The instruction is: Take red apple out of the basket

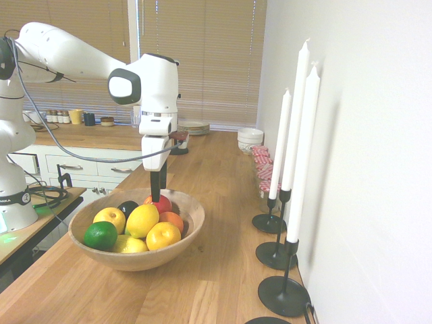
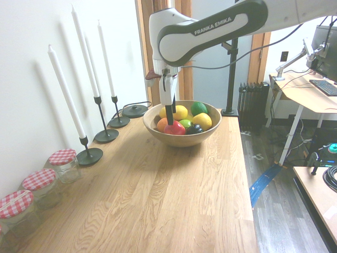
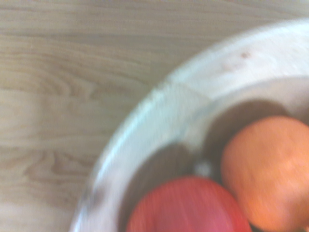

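The red apple (image 1: 164,204) lies at the far side of the basket (image 1: 138,260), a wide light-wood bowl on the wooden counter, among lemons, an orange, a lime and a dark fruit. My gripper (image 1: 157,194) points straight down into the basket with its dark fingers open, the tips at the top of the apple and partly hiding it. From the other side, the red apple (image 2: 176,128) sits at the near rim of the basket (image 2: 181,140), with the gripper (image 2: 170,117) just above it. Close up, the wrist view shows the apple (image 3: 188,208) beside an orange (image 3: 268,169) inside the basket's rim (image 3: 159,111).
Three tall white candles in black holders (image 1: 287,169) stand along the wall next to the basket. Red-checked lidded jars (image 2: 63,158) line the wall further along. White bowls (image 1: 250,138) and a stack of plates (image 1: 194,127) sit at the counter's far end.
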Controlling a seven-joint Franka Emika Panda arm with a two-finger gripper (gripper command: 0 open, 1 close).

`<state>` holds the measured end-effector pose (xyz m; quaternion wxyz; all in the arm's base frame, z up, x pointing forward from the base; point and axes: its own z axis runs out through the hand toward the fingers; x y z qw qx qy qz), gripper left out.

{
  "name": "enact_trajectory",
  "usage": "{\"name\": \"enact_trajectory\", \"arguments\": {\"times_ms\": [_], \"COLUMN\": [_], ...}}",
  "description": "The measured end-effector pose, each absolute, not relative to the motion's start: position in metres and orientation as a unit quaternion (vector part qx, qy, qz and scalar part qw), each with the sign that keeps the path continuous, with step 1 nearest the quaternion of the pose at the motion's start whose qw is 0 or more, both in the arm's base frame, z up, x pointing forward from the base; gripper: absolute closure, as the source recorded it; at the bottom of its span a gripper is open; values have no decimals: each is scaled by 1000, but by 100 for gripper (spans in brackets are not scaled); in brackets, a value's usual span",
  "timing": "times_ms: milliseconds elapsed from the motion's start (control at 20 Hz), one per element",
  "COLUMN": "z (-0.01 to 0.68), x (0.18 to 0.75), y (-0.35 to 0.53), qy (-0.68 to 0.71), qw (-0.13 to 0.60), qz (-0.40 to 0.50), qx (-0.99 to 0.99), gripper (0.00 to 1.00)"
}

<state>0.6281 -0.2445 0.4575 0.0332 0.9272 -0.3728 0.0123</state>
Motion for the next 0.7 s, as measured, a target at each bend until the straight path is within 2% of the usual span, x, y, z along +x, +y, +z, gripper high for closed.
{"name": "enact_trajectory", "arguments": {"times_ms": [450, 500, 700], "z": [424, 423, 412], "x": [633, 632, 628], "y": [-246, -246, -250], "qy": [-378, -379, -386], "qw": [30, 28, 24], "qz": [-12, -13, -16], "qx": [925, 925, 922], "gripper": [0, 100, 100]}}
